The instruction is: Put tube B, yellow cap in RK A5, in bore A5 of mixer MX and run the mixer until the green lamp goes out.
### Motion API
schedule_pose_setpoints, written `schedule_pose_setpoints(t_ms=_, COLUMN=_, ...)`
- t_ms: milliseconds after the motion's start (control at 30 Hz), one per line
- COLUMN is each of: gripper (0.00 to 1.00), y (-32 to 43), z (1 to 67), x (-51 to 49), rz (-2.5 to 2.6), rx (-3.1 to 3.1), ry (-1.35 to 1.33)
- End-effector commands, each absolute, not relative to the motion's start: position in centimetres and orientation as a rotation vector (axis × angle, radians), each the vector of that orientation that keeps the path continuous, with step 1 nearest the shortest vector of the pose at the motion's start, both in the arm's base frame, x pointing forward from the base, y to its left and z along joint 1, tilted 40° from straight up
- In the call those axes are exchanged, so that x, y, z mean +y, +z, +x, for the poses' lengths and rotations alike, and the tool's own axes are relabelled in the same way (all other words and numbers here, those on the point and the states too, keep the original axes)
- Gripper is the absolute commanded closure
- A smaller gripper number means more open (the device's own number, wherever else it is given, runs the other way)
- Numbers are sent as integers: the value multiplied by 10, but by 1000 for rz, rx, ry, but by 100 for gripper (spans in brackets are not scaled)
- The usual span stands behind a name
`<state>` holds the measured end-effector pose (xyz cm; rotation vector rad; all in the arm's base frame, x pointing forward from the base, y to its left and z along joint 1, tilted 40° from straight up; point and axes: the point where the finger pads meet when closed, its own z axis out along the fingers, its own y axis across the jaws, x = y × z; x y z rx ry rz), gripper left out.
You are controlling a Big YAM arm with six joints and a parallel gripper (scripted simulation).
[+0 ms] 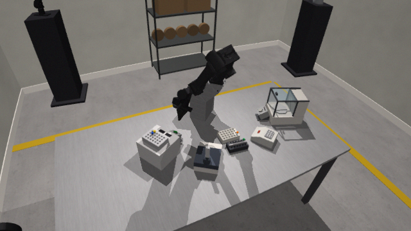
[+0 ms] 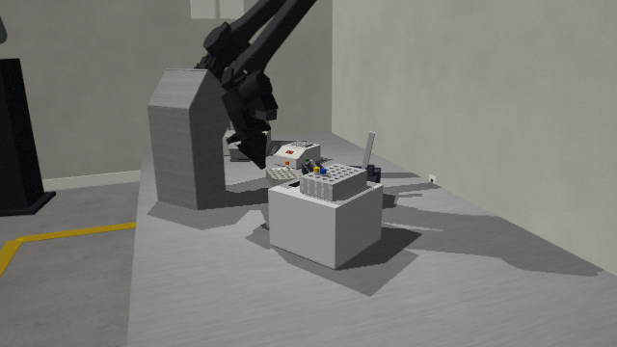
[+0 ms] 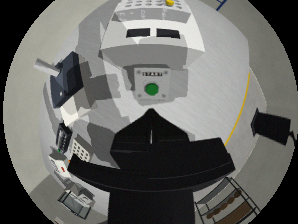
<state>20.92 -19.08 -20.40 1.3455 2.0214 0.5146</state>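
The mixer MX [image 1: 156, 150] is a white box with a grey bore block on top. A yellow-capped tube B [image 1: 152, 131] stands in the block near one corner, right beside a blue-capped tube [image 1: 155, 130]. Both also show in the side view, with tube B [image 2: 316, 170] next to the blue cap [image 2: 323, 171]. The round green START key [image 3: 152, 88] sits on the mixer's sloping front. Two small panels on the mixer's top [image 3: 154, 34] look dark. My gripper [image 1: 180, 117] is shut and empty. It hangs in the air in front of the mixer, tips [image 3: 152, 119] pointing at the key without touching it.
The tube rack RK [image 1: 228, 135] holds an orange-capped tube. Around it stand the black magnet block [image 1: 237, 146], the dry block [image 1: 264, 136], the glass-walled balance [image 1: 286, 106] and the spectrophotometer [image 1: 207, 158] with its lid raised. The arm's grey pedestal [image 1: 202, 104] stands behind.
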Motion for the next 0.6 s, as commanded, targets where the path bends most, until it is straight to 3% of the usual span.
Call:
schedule_pose_setpoints(t_ms=0, gripper=100, y=-206, z=212, x=-192, rz=1363, rx=2006, ry=513)
schedule_pose_setpoints(t_ms=567, gripper=100, y=-224, z=229, x=-193, rz=1366, rx=2002, ry=513)
